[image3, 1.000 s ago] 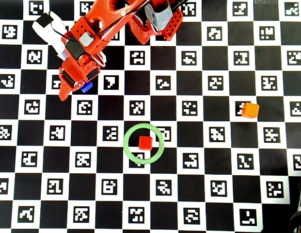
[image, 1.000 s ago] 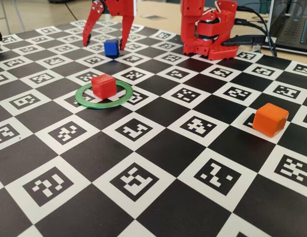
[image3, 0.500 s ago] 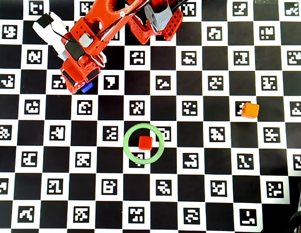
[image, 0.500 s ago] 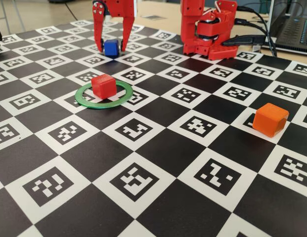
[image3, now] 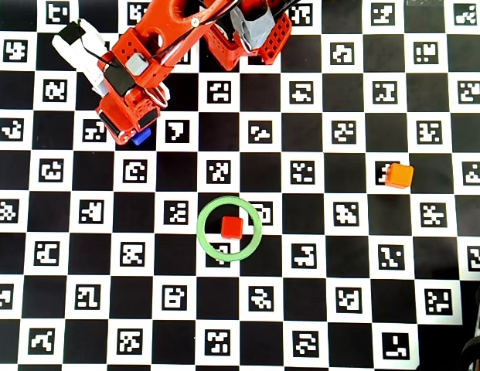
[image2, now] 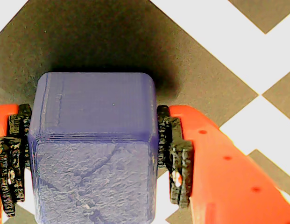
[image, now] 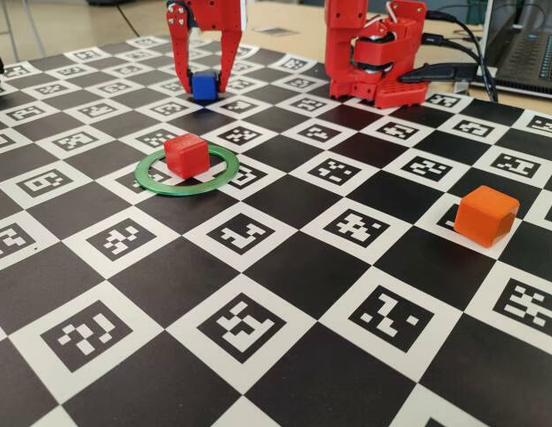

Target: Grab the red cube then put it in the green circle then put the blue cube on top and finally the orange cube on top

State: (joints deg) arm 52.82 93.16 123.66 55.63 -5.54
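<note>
Red cube (image: 187, 154) sits inside the green circle (image: 156, 182), slightly toward the ring's 12 o'clock edge in the fixed view and near centre in the overhead view (image3: 231, 226); judged as first placement done, so the ring now serves as the stacking base. Blue cube (image: 203, 85) is the item in hand: it rests on a dark square of the checkered marker bench (image: 284, 267), at about 10 o'clock from the ring in the overhead view (image3: 141, 137), well apart from it. Claw (image: 202, 91) straddles it, one finger on each side; the wrist view shows the black toothed pads (image2: 175, 154) touching or all but touching both side faces of the blue cube (image2: 93, 149), so the claw reads as pinching the blue cube, though firmness of contact cannot be confirmed. Cube's lower edge is out of the wrist view; in the fixed view it appears down on the bench, not lifted. Orange cube (image: 486, 215) lies at 3 o'clock from the ring in the overhead view (image3: 398, 175), well apart, reserved for last. Arm pose: base at 12 o'clock of the bench, reaching toward 9 o'clock, claw pointing nearly straight down, fingers near vertical. Next move likely a lift and carry to the red cube.
</note>
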